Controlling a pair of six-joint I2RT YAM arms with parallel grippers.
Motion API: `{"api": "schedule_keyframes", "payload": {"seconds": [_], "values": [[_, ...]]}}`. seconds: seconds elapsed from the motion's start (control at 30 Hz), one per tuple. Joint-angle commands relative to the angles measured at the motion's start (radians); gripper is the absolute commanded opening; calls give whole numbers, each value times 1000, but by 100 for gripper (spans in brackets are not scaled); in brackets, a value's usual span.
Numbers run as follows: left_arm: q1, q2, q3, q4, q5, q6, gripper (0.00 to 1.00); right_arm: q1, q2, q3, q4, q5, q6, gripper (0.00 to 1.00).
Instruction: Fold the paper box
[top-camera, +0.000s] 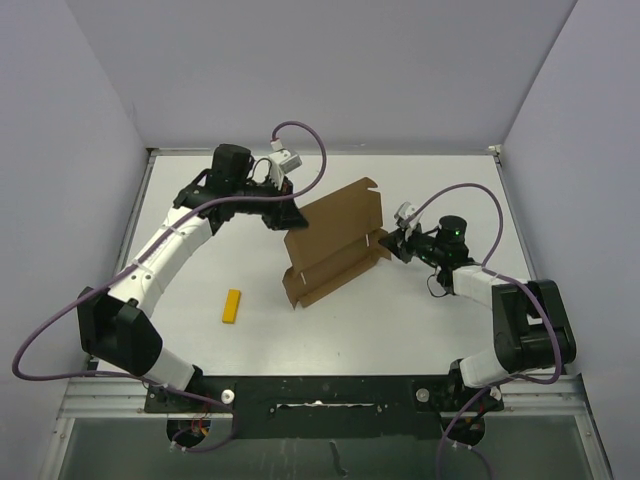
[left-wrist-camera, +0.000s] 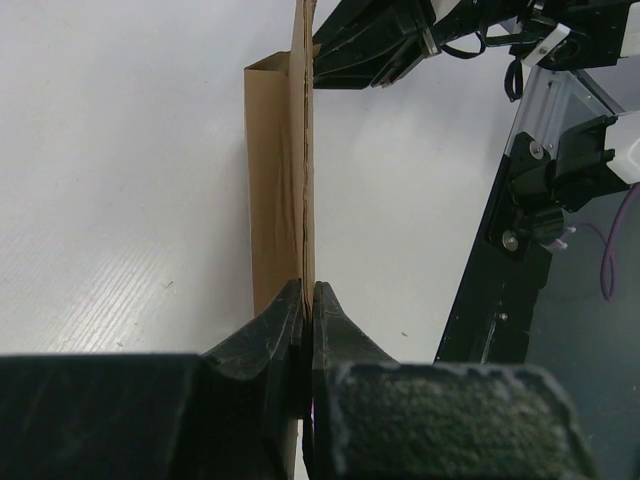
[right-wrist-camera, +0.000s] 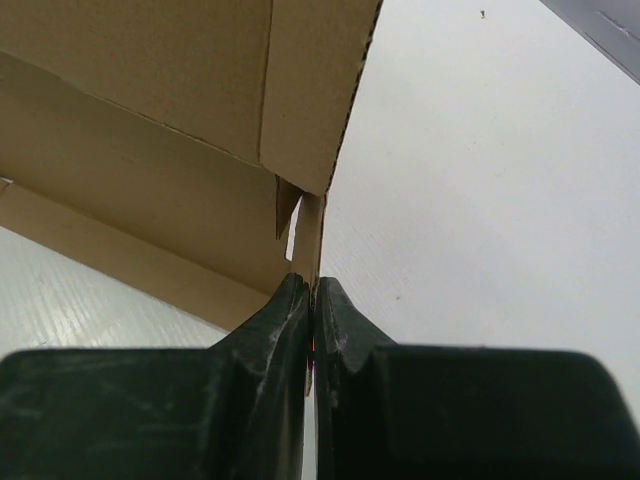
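The box (top-camera: 335, 240) sits on the table (top-camera: 400, 330) between left gripper (top-camera: 290, 215) and right gripper (top-camera: 388, 243); a bar (top-camera: 232, 306) lies to its left, nearer the bases.

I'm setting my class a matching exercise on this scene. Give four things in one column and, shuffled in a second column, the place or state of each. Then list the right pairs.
Column one:
1 paper box
2 yellow bar
3 left tool
4 right tool

Column two:
A lying alone on the table, touched by nothing
B shut on the tab at the box's right side
C brown, partly folded, pinched from two sides
D shut on the box's left edge

Pairs: 1-C; 2-A; 3-D; 4-B
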Motion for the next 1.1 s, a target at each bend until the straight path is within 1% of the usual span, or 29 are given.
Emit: {"api": "schedule_keyframes", "payload": {"seconds": [0.0,0.2,0.43,0.83,0.97,1.07], "values": [[0,0,-16,54,18,-10,0,9,-2,0,93,-59,-6,0],[-2,13,-25,60,12,-22,0,8,-2,18,35,-111,-17,5],[-5,17,-27,59,7,-25,0,6,-28,51,-106,-148,-105,14],[-24,14,-35,56,-4,-25,0,-36,-66,91,-246,-210,-181,27],[-34,10,-32,49,-12,-19,0,-51,-57,118,-309,-240,-195,29],[-38,6,-29,49,-17,-17,0,-52,-47,137,-342,-223,-196,27]]}}
